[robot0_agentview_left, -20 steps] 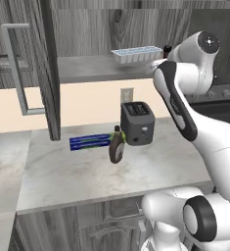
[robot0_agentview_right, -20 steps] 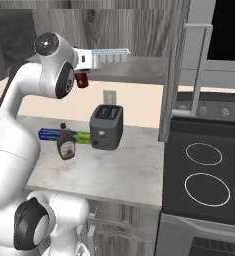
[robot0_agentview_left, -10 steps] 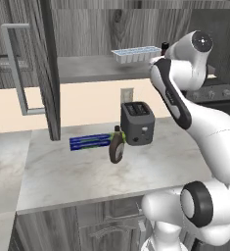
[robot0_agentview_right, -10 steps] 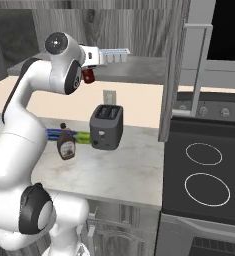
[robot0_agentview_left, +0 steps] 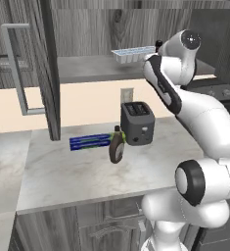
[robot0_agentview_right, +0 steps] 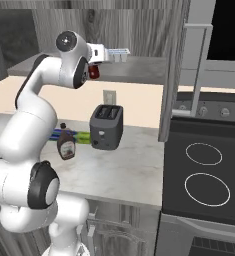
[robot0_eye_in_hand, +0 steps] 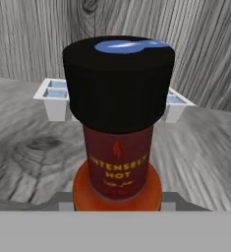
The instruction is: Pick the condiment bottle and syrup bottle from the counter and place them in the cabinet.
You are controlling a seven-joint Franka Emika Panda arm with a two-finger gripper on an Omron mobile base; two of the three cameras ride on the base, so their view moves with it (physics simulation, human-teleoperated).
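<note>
The condiment bottle (robot0_eye_in_hand: pixel 118 167), red with a black cap and a "hot" label, stands close up in the hand view. My gripper (robot0_agentview_right: pixel 94 66) is shut on this red bottle (robot0_agentview_right: pixel 93 72) and holds it in the air at the front edge of the cabinet shelf (robot0_agentview_right: pixel 139 70). The syrup bottle (robot0_agentview_left: pixel 117 147), brown with a dark cap, stands upright on the counter (robot0_agentview_left: pixel 77 176) just left of the toaster (robot0_agentview_left: pixel 137 122). From the right side the syrup bottle (robot0_agentview_right: pixel 65 146) stands beside my arm. In the left base view the arm hides the gripper.
A white ice tray (robot0_agentview_left: pixel 133 54) sits on the shelf straight behind the held bottle. A blue-green packet (robot0_agentview_left: pixel 89 142) lies behind the syrup bottle. Both cabinet doors (robot0_agentview_left: pixel 45 68) (robot0_agentview_right: pixel 176 75) stand open, with bar handles. The black stove (robot0_agentview_right: pixel 206 170) lies to the right.
The arm has carried the red bottle a little up and forward, closer to the cabinet shelf. The syrup bottle, toaster and tray have stayed put.
</note>
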